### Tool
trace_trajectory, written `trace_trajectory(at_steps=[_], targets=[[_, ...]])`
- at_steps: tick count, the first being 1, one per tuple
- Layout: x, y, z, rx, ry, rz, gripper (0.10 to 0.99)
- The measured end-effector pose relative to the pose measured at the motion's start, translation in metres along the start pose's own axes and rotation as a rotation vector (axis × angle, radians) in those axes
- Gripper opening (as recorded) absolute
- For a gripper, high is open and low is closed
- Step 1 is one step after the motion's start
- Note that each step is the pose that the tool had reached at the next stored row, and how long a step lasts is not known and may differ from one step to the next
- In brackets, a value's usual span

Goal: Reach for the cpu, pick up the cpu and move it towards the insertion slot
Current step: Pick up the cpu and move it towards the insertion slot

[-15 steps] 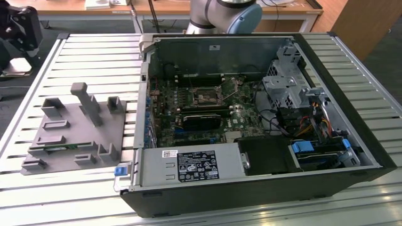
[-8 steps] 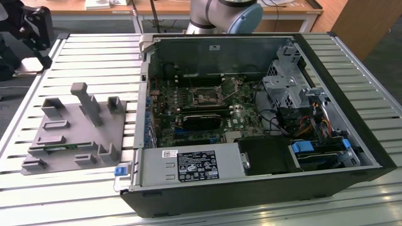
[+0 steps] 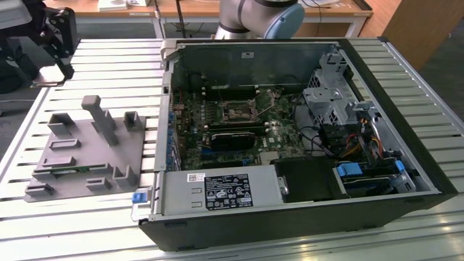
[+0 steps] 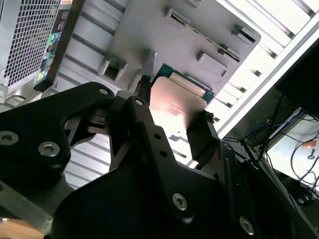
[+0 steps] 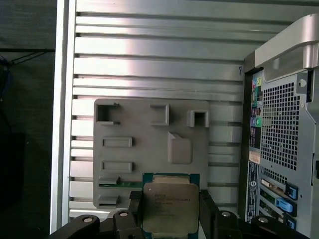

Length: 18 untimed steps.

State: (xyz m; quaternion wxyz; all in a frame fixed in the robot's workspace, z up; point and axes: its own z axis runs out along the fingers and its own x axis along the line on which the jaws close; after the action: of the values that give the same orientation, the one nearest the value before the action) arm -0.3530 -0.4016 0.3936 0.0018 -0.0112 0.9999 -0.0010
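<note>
- The gripper was closed on the cpu, with its two black fingers pressed against opposite edges, as both wrist views showed.
- The cpu hung over one edge of the grey fixture, which sat on the slatted aluminium table. We judged the chip to be lifted clear of it.
- We took the pick-up as done and the carry as the step in hand.
- The insertion slot sat inside the open computer case, well apart from the fixture. Reaching it would call for a steady, level carry over the case wall.
- The cpu lay flat, its silvery lid facing the first wrist camera and its edges square with the fixture. Being square, it had no long axis.
</note>
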Motion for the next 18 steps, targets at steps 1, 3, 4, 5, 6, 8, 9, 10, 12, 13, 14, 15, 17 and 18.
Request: trace_trajectory(at_steps=[1,3,4,5,6,8,9,10,12,13,14,15,17,18], targets=[[-0.0024,0.0,0.0,0.0,0.0001,0.0,0.541],[-0.0088,-0.0001,0.0,0.0,0.0004,0.0,0.541],[-0.0114,-0.0002,-0.0001,0.0,0.0006,0.0,0.541],[-0.0143,-0.0002,0.0,0.0,0.0006,0.0,0.541],[-0.0169,-0.0003,0.0001,0.0,0.0007,0.0,0.541],[-0.0219,-0.0003,0.0001,0.0,0.001,0.0,0.541],[-0.0244,-0.0004,0.0001,0.0,0.0011,0.0,0.541],[-0.0269,-0.0004,0.0001,0.0,0.0013,0.0,0.541],[-0.0316,-0.0005,0.0001,0.0,0.0015,0.0,0.541],[-0.0339,-0.0005,0.0001,0.0,0.0016,0.0,0.541],[-0.0361,-0.0005,0.0001,0.0,0.0016,0.0,0.541],[-0.0383,-0.0006,0.0001,0.0,0.0018,0.0,0.541],[-0.0429,-0.0006,0.0001,0.0,0.0021,0.0,0.541],[-0.0453,-0.0007,0.0001,0.0,0.0022,0.0,0.541]])
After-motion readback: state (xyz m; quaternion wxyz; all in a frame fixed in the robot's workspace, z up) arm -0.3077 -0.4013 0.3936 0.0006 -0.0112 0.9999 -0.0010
